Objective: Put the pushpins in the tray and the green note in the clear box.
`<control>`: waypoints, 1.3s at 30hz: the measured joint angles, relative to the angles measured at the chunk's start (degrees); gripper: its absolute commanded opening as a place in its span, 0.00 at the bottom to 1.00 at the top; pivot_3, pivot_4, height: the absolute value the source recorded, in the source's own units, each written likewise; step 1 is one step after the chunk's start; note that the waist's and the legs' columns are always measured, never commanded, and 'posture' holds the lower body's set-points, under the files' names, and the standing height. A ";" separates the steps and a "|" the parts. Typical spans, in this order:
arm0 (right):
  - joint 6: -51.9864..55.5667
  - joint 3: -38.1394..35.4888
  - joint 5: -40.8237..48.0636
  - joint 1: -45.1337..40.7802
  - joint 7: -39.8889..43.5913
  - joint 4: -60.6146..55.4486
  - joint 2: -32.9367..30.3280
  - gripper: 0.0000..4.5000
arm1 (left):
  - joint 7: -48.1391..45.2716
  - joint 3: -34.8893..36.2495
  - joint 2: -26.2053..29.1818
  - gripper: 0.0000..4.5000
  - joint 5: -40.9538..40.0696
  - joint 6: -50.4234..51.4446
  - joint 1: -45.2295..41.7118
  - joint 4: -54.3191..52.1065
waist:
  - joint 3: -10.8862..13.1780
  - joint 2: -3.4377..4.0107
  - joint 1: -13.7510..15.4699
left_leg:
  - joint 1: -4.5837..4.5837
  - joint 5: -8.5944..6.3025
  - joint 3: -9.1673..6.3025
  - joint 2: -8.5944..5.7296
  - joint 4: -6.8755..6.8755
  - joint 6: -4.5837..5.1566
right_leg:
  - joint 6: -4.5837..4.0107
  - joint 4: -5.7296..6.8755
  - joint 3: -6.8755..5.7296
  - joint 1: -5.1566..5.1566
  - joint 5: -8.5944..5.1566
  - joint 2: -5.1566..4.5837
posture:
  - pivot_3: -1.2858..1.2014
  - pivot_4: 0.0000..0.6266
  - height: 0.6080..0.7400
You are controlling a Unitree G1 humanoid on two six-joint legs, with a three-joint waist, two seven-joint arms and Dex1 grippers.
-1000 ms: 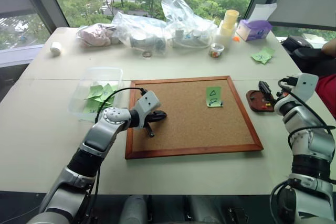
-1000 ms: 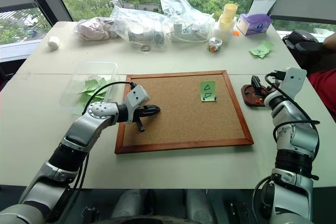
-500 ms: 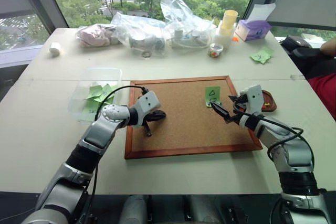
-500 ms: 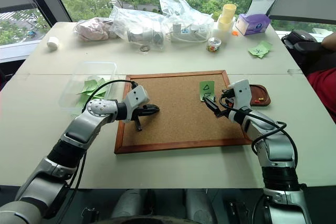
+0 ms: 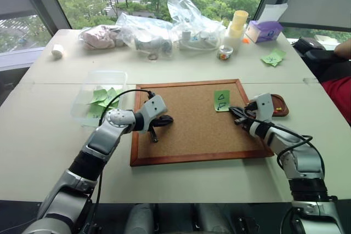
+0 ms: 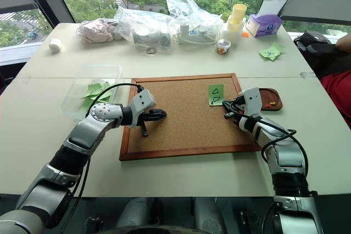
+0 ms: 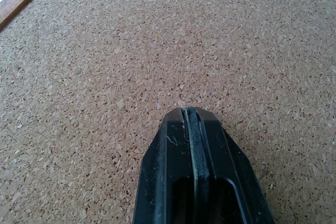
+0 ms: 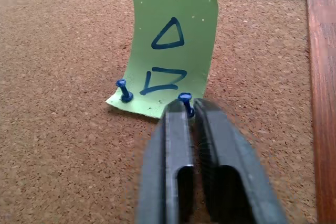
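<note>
The green note (image 8: 170,51), marked with a triangle and a four-sided shape, lies on the corkboard (image 5: 192,130) near its far right corner. Two blue pushpins hold its near edge: one (image 8: 124,90) stands free at a corner. The other (image 8: 185,100) sits between the fingertips of my right gripper (image 8: 184,109), which is shut on it. My left gripper (image 5: 156,130) is shut and empty, its tip (image 7: 190,114) just over bare cork at the board's left side. The dark wooden tray (image 5: 281,111) sits right of the board, behind my right wrist. The clear box (image 5: 104,76) left of the board holds several green notes.
Crinkled plastic bags (image 5: 164,28), stacked yellow cups (image 5: 238,23), a small jar (image 5: 225,53) and a purple tissue box (image 5: 264,30) line the table's far side. A green note pair (image 5: 274,57) lies far right. A person sits at the right edge (image 5: 343,50).
My right gripper swung left from the tray to the note's near edge, was open there half a second ago, and has now shut on the pushpin. The left arm held still.
</note>
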 measured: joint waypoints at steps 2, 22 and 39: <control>-0.11 -0.07 0.00 -0.01 0.00 0.06 0.07 0.01 | 0.01 0.05 0.01 0.00 0.00 0.04 0.07 -0.05 | 0.00 0.00 -0.01 | 0.00 0.00 0.00 0.00 0.00 0.00 | 0.00 0.00 0.00 0.00 0.00 0.00 | 0.52 0.24 0.99; -4.52 -6.59 2.83 0.69 -2.89 -3.18 3.19 0.01 | 0.16 0.15 0.00 0.00 0.00 0.92 0.57 -1.00 | -0.02 -0.01 -0.01 | 0.00 0.00 0.00 0.01 0.00 -0.01 | 0.00 0.00 0.00 0.00 0.00 0.00 | 0.52 0.24 0.99; -9.53 -11.87 -4.05 -5.35 -12.49 15.52 -1.03 0.13 | 0.02 0.10 -0.12 0.00 0.05 0.92 0.50 -0.83 | -0.04 0.03 -0.15 | 0.03 0.05 0.03 0.02 -0.01 -0.10 | 0.00 0.01 0.02 0.01 0.00 0.00 | 0.52 0.24 0.99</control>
